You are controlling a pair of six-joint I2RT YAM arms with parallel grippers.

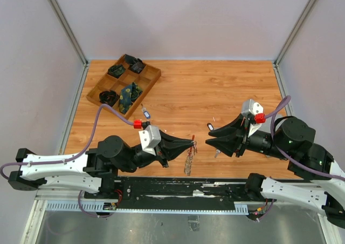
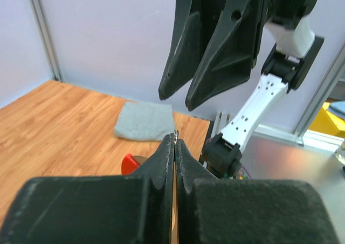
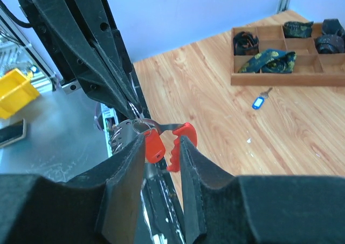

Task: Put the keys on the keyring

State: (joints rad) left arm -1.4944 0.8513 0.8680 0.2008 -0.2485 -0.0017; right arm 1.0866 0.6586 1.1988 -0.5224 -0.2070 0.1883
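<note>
– At the upper left of the top view sits the wooden tray with its dark items; leave it alone. Just right of its lower corner, a blue-tagged key lies loose on the table.

– And my left arm?

– Lower centre: your left gripper is clamped tight on the keyring. It pinches a thin wire loop at the very fingertips, and the glittery strap dangles under it toward the table's near edge.

– The right?

– Just right of it, tip to tip, your right gripper stands with its jaws parted, gripping nothing. From the right wrist, a red key head and the curved red plastic part show in the gap between its fingers, close to the ring. Whether that key is threaded on, I cannot tell.

– How will it handle?

– I judge the keys light, stiff and slick on the blade, so take one by its plastic head, flat between the pads. The ring looks like springy wire and the strap will likely swing. Your pinch on it is narrow, so push gently or it may twist out.
</note>
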